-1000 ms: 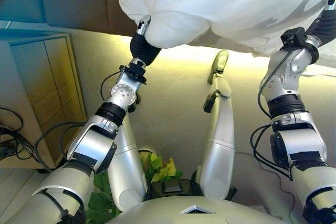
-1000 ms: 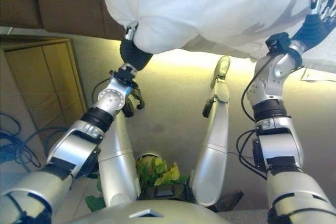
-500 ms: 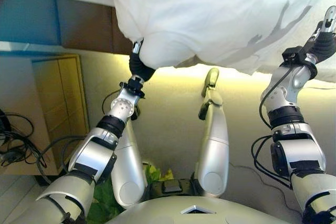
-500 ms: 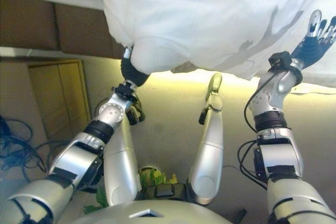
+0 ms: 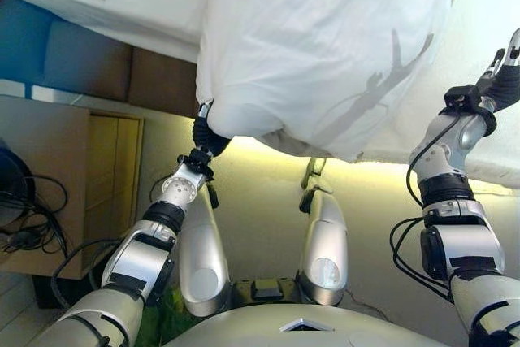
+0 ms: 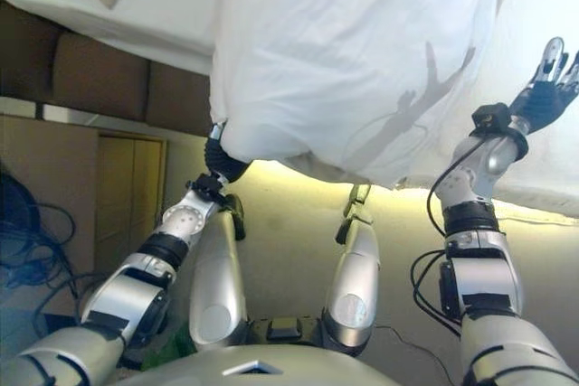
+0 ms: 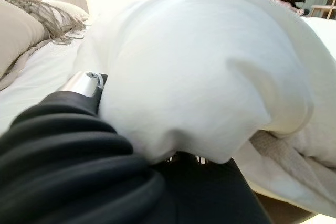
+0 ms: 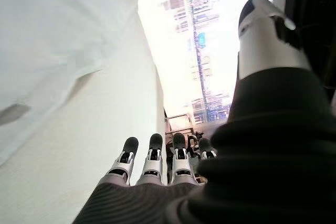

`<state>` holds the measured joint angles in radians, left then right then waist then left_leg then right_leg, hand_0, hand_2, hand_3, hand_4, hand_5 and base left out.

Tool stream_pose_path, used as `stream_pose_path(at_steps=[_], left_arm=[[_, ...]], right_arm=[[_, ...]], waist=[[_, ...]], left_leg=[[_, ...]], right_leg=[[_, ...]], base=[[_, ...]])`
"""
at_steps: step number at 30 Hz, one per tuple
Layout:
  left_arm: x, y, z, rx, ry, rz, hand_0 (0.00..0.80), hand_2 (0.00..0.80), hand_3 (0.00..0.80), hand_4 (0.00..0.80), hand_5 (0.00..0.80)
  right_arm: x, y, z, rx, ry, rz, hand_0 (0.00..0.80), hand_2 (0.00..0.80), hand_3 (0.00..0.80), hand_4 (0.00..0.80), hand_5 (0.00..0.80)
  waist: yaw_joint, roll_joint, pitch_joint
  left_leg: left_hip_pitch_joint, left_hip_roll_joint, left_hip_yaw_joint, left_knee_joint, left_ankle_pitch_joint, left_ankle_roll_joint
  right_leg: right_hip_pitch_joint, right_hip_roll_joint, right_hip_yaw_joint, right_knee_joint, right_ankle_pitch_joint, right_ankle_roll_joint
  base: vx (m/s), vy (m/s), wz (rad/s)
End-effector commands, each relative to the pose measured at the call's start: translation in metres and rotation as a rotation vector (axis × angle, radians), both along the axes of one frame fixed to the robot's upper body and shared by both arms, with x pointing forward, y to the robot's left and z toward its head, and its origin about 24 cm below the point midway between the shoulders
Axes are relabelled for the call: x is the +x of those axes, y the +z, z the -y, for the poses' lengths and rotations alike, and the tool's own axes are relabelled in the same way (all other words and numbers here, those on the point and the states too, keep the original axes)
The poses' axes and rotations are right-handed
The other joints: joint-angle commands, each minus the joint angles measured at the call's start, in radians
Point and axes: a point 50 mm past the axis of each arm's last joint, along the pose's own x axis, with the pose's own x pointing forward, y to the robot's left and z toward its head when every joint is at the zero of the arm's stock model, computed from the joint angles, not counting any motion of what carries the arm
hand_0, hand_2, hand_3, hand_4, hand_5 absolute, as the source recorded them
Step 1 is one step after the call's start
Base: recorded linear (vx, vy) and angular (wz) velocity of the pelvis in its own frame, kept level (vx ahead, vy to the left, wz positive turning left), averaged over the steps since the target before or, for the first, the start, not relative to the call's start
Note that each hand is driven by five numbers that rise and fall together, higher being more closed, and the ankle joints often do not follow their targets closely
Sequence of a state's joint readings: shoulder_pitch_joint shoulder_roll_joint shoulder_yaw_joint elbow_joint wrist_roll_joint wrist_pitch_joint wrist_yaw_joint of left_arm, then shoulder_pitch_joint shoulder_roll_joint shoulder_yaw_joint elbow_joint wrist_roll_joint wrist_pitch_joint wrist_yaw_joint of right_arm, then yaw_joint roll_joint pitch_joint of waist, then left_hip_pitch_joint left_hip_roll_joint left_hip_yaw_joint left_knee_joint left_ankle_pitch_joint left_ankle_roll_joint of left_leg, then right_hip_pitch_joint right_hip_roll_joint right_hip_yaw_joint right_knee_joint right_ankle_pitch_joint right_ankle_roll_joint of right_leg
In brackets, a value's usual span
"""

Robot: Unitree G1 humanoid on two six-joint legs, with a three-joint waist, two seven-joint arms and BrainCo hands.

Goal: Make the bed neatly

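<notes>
White duvet point(image 5: 325, 46) bunched on bed point(image 5: 122, 6), corner bulging over near edge, long axis unclear. Left hand point(image 5: 205, 132) raised, buried under corner; fingers hidden, grasp unreadable. Right hand point(image 6: 543, 88) raised beside duvet's right side, fingers straight, empty.

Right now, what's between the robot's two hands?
In the eye views, the white duvet and a strip of bare white bed span between the left hand, buried under the duvet's bunched edge, and the open right hand.
</notes>
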<state>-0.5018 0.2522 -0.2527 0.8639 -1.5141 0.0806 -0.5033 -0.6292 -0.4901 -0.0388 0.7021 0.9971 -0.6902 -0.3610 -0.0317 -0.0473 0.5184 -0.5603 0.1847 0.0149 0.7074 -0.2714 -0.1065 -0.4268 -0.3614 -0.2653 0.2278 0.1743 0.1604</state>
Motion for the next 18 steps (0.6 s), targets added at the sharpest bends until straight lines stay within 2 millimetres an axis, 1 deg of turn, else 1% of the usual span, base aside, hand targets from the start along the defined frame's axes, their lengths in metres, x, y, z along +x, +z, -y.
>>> stream_pose_path(at_steps=[1, 5, 6, 10, 11, 13, 15, 18], left_arm=[[-0.005, 0.003, -0.039, -0.036, 0.112, 0.053, 0.800, 0.800, 0.800, 0.800, 0.800], [-0.017, -0.012, -0.045, -0.033, 0.140, 0.006, 0.800, 0.800, 0.800, 0.800, 0.800], [-0.022, -0.017, -0.047, -0.026, 0.150, -0.008, 0.800, 0.800, 0.800, 0.800, 0.800], [-0.031, -0.026, -0.059, -0.016, 0.190, -0.054, 0.800, 0.800, 0.800, 0.800, 0.800], [-0.033, -0.029, -0.064, -0.027, 0.209, -0.071, 0.800, 0.800, 0.800, 0.800, 0.800], [-0.040, -0.034, -0.071, -0.054, 0.239, -0.092, 0.800, 0.800, 0.800, 0.800, 0.800], [-0.052, -0.044, -0.076, -0.088, 0.258, -0.125, 0.800, 0.800, 0.800, 0.800, 0.800], [-0.075, -0.063, -0.077, -0.109, 0.273, -0.187, 0.800, 0.800, 0.800, 0.800, 0.800]], right_arm=[[-0.015, 0.027, 0.019, -0.093, -0.100, 0.072, 0.000, 0.000, 0.000, 0.000, 0.000], [-0.016, 0.025, 0.020, -0.097, -0.107, 0.054, 0.000, 0.000, 0.000, 0.000, 0.000], [-0.019, 0.021, 0.021, -0.099, -0.111, 0.049, 0.000, 0.000, 0.000, 0.000, 0.000], [-0.026, 0.007, 0.024, -0.095, -0.116, 0.037, 0.000, 0.000, 0.000, 0.000, 0.000], [-0.028, 0.003, 0.026, -0.097, -0.116, 0.030, 0.000, 0.000, 0.000, 0.000, 0.000], [-0.031, -0.001, 0.027, -0.111, -0.114, 0.016, 0.000, 0.000, 0.000, 0.000, 0.000], [-0.033, -0.007, 0.026, -0.127, -0.116, -0.008, 0.000, 0.000, 0.000, 0.000, 0.000], [-0.036, -0.016, 0.021, -0.160, -0.114, -0.058, 0.000, 0.000, 0.000, 0.000, 0.000]], waist=[[0.082, -0.008, -0.025], [0.095, -0.002, -0.040], [0.101, -0.002, -0.047], [0.117, -0.009, -0.077], [0.120, -0.015, -0.089], [0.126, -0.016, -0.111], [0.138, -0.012, -0.145], [0.157, -0.009, -0.198]], left_leg=[[0.049, -0.056, 0.039, -0.121, 0.037, 0.084], [0.066, -0.051, 0.031, -0.141, 0.046, 0.076], [0.078, -0.052, 0.030, -0.155, 0.050, 0.073], [0.115, -0.054, 0.028, -0.192, 0.057, 0.066], [0.121, -0.061, 0.036, -0.208, 0.085, 0.071], [0.149, -0.065, 0.033, -0.227, 0.088, 0.068], [0.189, -0.072, 0.028, -0.258, 0.093, 0.065], [0.262, -0.073, 0.024, -0.311, 0.101, 0.060]], right_leg=[[0.050, -0.016, 0.020, 0.117, -0.137, -0.006], [0.077, -0.009, 0.010, 0.104, -0.151, -0.004], [0.094, -0.004, 0.003, 0.087, -0.149, -0.004], [0.151, 0.001, -0.019, 0.039, -0.140, -0.004], [0.164, -0.006, -0.037, 0.018, -0.120, -0.014], [0.195, -0.007, -0.046, 0.002, -0.121, -0.014], [0.236, -0.010, -0.056, -0.019, -0.124, -0.011], [0.304, -0.003, -0.068, -0.059, -0.125, -0.006]], base=[[0.059, 0.035, 0.01], [0.020, 0.059, -0.01], [0.041, 0.029, 0.08], [0.040, 0.007, 0.13], [0.011, 0.028, 0.15], [0.083, 0.050, 0.14], [0.153, 0.065, 0.13], [0.186, 0.058, 0.07]])
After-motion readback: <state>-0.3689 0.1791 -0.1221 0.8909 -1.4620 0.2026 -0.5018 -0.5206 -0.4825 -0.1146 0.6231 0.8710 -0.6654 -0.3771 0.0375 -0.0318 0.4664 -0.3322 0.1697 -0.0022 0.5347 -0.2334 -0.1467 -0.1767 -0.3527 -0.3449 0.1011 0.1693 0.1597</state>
